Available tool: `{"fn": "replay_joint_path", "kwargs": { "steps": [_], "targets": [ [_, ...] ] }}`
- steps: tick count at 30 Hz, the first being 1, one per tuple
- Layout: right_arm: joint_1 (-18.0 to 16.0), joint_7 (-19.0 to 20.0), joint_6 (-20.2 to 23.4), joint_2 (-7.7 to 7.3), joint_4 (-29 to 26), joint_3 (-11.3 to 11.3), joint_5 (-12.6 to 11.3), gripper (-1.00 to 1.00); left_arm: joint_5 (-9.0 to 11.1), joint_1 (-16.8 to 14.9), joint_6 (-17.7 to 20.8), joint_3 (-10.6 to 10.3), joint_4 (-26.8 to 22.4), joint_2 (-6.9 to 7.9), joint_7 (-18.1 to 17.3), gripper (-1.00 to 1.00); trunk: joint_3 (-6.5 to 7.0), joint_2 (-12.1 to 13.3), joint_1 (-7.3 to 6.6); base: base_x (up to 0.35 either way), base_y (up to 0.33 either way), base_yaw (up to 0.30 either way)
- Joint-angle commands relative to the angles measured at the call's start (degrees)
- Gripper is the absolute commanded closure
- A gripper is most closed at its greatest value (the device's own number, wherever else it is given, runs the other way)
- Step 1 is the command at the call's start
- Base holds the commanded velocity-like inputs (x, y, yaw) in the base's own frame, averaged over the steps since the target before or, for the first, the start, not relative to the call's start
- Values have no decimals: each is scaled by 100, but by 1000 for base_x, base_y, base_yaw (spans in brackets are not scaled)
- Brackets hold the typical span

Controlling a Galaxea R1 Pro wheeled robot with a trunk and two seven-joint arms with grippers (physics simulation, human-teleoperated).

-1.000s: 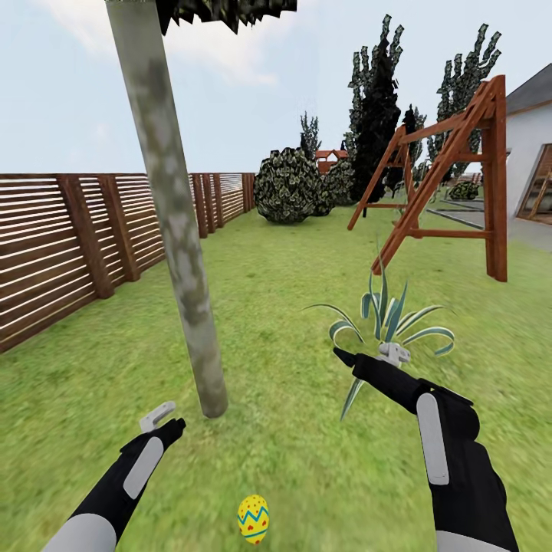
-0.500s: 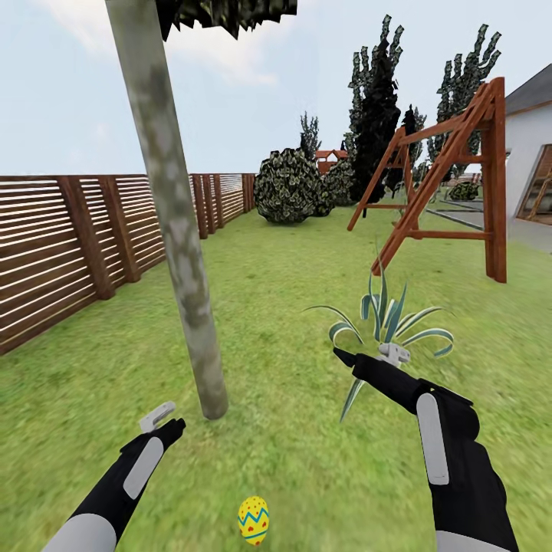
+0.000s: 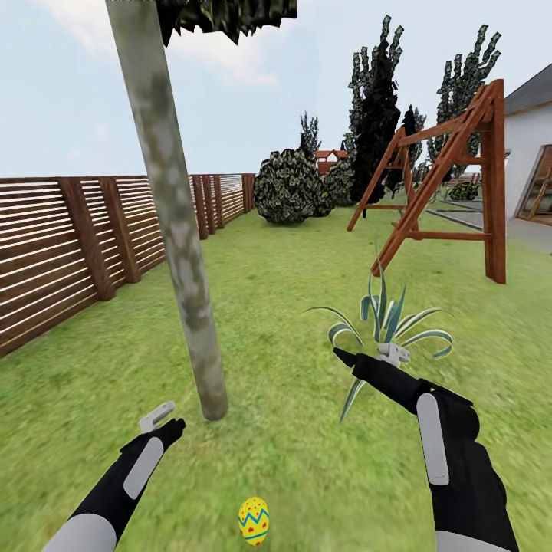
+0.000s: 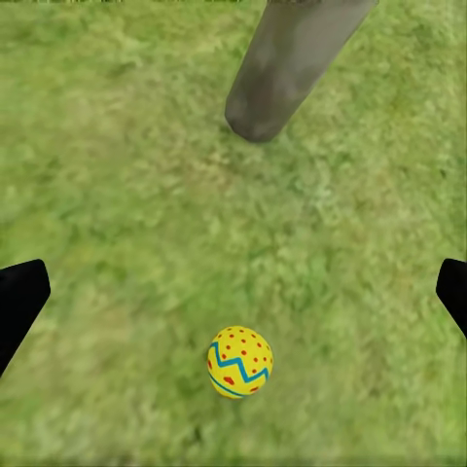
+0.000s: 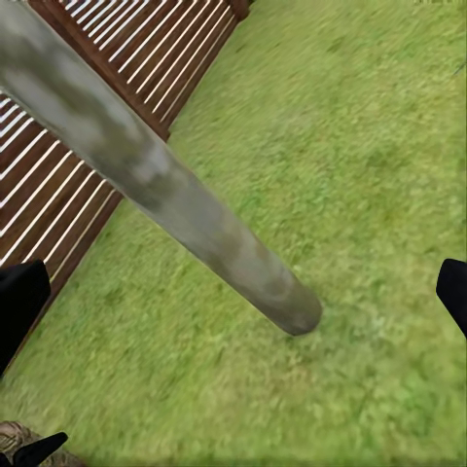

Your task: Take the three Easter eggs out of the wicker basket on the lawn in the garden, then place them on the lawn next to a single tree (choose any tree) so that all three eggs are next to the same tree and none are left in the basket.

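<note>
One Easter egg (image 3: 254, 520), yellow with red dots and a blue zigzag, lies on the lawn (image 3: 291, 429) a short way in front of the tree (image 3: 201, 349) with the pale mottled trunk. My left gripper (image 3: 170, 420) hovers open to the left of the trunk's base. In the left wrist view the egg (image 4: 239, 362) rests on grass between the spread fingers (image 4: 19, 297), untouched. My right gripper (image 3: 365, 353) is open and empty, held to the right of the trunk (image 5: 195, 229). The wicker basket is just in view at the bottom left corner of the right wrist view.
A spiky striped plant (image 3: 391, 322) grows just beyond my right gripper. A slatted wooden fence (image 3: 84, 238) runs along the left. A wooden swing frame (image 3: 452, 169), round bushes (image 3: 290, 186), dark cypresses and a house wall (image 3: 529, 153) stand further back.
</note>
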Motion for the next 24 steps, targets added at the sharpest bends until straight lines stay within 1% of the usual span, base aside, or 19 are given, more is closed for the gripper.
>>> {"fn": "replay_joint_path", "kwargs": {
  "steps": [1, 20, 24],
  "targets": [
    [-7, 39, 32, 6, -4, -16, 17, -100, 49, -2, 22, -2, -12, 1, 32, -100, 10, 35, -21, 0, 0, 0],
    [-7, 39, 32, 10, -4, -14, 16, -100, 55, -2, 23, -3, -16, 1, 32, -100, 351, 797, -439, 0, 0, 0],
    [-7, 39, 32, 13, -4, -14, 16, -100, 63, -2, 23, -3, -19, 1, 32, -100, 351, 797, -439, 0, 0, 12]
  ]
}}
